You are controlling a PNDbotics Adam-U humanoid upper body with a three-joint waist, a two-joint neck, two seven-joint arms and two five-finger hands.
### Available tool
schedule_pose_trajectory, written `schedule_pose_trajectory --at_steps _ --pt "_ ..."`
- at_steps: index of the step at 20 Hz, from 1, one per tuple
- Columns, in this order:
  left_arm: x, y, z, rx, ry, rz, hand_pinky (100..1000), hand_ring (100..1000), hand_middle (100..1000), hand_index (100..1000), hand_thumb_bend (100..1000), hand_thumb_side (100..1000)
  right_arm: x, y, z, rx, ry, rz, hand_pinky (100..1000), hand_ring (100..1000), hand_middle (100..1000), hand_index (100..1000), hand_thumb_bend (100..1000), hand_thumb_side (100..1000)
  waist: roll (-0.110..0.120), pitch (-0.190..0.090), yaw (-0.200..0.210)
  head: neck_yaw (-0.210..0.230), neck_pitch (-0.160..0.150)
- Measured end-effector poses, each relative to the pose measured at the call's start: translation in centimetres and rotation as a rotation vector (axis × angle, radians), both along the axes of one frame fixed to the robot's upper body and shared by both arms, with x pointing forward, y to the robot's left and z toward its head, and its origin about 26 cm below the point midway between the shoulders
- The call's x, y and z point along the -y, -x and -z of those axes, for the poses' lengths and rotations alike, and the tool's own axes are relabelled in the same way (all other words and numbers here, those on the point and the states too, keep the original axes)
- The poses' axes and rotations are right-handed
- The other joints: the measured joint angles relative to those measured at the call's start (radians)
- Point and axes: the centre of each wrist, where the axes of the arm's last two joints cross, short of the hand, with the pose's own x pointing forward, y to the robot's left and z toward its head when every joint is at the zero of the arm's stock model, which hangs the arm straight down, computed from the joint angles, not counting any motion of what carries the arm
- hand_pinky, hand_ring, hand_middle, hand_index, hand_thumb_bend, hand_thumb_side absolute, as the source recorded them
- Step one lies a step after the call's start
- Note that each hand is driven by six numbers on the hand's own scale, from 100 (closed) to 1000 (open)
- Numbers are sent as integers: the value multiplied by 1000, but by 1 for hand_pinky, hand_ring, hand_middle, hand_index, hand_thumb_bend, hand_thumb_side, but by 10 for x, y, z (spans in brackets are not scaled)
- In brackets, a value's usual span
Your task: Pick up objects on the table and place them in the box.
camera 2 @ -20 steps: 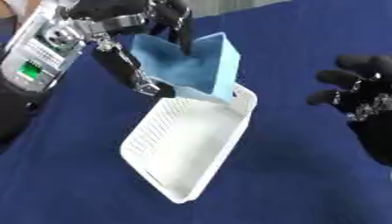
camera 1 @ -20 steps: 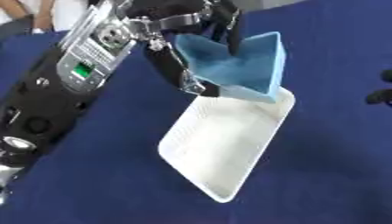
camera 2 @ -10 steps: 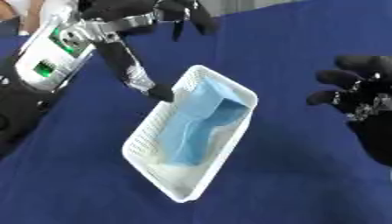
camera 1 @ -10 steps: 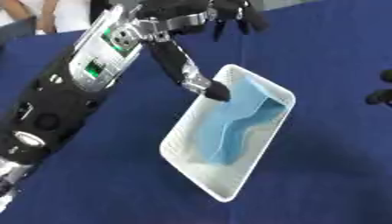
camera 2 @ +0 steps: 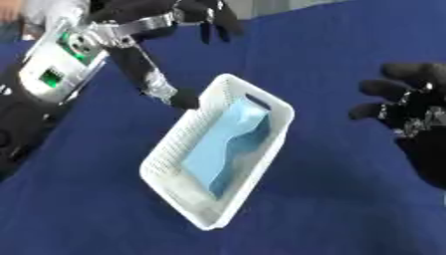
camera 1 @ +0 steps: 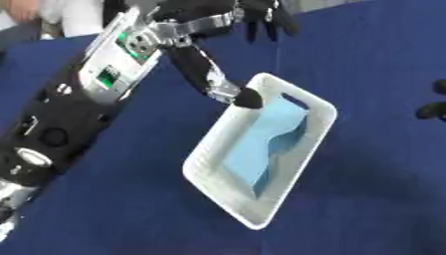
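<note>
Blue box [camera 1: 266,144] lies inside the white box [camera 2: 166,184], below the left hand [camera 1: 231,12], fingers spread empty; right hand [camera 2: 414,107] open aside

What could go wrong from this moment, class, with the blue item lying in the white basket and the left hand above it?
1. The left hand has its thumb tip right at the white basket rim; pulling away might nudge or tip the basket.
2. The blue item lies on its side, so it might shift if the basket is nudged.
</note>
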Motion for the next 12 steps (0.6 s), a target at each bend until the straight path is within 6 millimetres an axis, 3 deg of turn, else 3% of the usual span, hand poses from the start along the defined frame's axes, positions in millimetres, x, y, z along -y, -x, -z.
schedule_pose_trajectory --at_steps 1,3,8,10,11,12 --pt "-6 1 3 4 38 -6 244 551 594 771 140 751 0 0 0 0 0 1 845 947 959 999 100 897 -1 2 2 -1 0" --pt "-21 3 9 19 115 -20 222 528 562 753 100 736 0 0 0 1 0 3 844 947 958 998 100 897 -4 7 8 -4 0" --pt "-72 15 26 63 220 -88 249 530 548 733 100 727 2 0 -1 7 -5 15 843 945 957 995 100 897 -14 16 22 -10 0" --pt "-93 21 35 78 262 -123 298 568 572 742 168 785 2 0 -1 8 -8 18 841 944 957 994 100 897 -19 19 30 -10 0" --pt "-103 25 39 85 287 -142 343 609 605 750 186 863 2 0 -1 8 -10 20 839 942 956 993 100 897 -22 22 35 -10 0" --pt "-113 29 44 94 319 -164 339 605 602 749 187 854 2 0 0 9 -12 21 840 942 957 993 100 897 -25 24 39 -10 0"
